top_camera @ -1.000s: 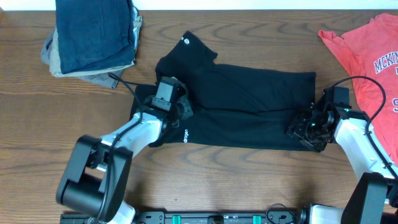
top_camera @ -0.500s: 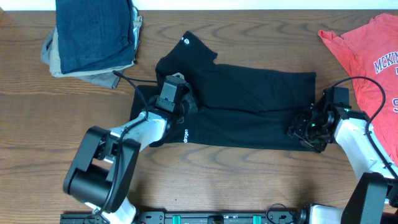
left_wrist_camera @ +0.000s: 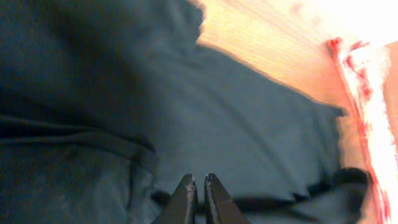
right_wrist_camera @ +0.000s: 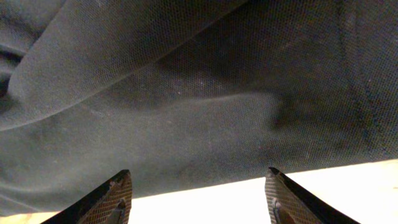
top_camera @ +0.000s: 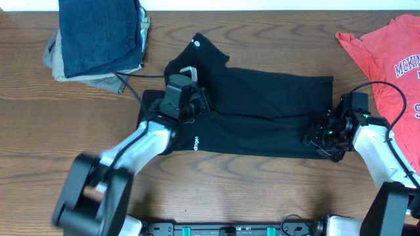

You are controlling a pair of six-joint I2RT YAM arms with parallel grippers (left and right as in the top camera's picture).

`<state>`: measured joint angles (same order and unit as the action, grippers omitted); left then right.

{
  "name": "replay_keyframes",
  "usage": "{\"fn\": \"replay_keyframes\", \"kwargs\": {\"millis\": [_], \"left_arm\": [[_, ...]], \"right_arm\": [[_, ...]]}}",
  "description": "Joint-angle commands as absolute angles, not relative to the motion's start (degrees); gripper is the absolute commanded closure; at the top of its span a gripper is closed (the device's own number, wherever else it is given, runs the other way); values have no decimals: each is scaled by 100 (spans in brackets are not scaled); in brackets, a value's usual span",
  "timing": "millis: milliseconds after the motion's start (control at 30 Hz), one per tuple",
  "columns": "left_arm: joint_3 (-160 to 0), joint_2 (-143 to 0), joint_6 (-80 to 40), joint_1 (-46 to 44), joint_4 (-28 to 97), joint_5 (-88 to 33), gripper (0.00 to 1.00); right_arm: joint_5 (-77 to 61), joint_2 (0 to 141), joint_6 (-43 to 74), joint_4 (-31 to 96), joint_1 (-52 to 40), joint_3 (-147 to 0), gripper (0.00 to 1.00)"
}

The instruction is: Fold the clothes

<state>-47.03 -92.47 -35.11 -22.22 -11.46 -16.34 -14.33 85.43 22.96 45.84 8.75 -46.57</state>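
Your large black short-sleeved T-shirt [top_camera: 262,108] lies near the middle of the brown wooden table [top_camera: 262,193], spread lengthwise from 9 to 3 o'clock, partly doubled over with soft creases. One sleeve points toward 11 o'clock, and small white lettering [top_camera: 195,143] sits on the shirt's edge toward 7 o'clock.

Your left gripper [top_camera: 195,98] is over the shirt's 9 o'clock end. In the left wrist view its fingertips [left_wrist_camera: 186,185] are drawn almost together with only a sliver between them, and you cannot tell whether any cloth is pinched there.

Your right gripper [top_camera: 320,136] is at the shirt's 4 o'clock corner. The right wrist view shows its fingers [right_wrist_camera: 118,194] spread wide, with black fabric filling the view beyond them and a strip of table at the near edge; nothing is gripped.

The coral-red T-shirt with navy lettering [top_camera: 384,56] lies at the table's 2 o'clock, apart from the black one. A stack of folded clothes topped with dark blue denim [top_camera: 98,36] sits at 10 o'clock.
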Motion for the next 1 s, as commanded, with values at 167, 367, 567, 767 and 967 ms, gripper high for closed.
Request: {"fn": "replay_keyframes", "kwargs": {"millis": [167,367,567,767,967], "left_arm": [[-4683,-8586,-3105,-1739,25,-915,92],[-4683,-9306,-3114,-1741,-16,-913,92],[-4683,-9929,-3111,-1730,-569,-711,92],[-4683,-10095,-2989,-1651,-698,226,92],[-4683,-10259,-2663,-1400,-827,222,92]], "right_arm": [[-1391,8460,2220,4525,827,-4748,33],[-1444,8460,2222,4436,827,-4748,33],[-1439,8460,2220,4484,823,-4748,33],[-1435,8460,2215,4519,823,-4748,32],[-1437,8460,2220,4497,823,-4748,32]]}}
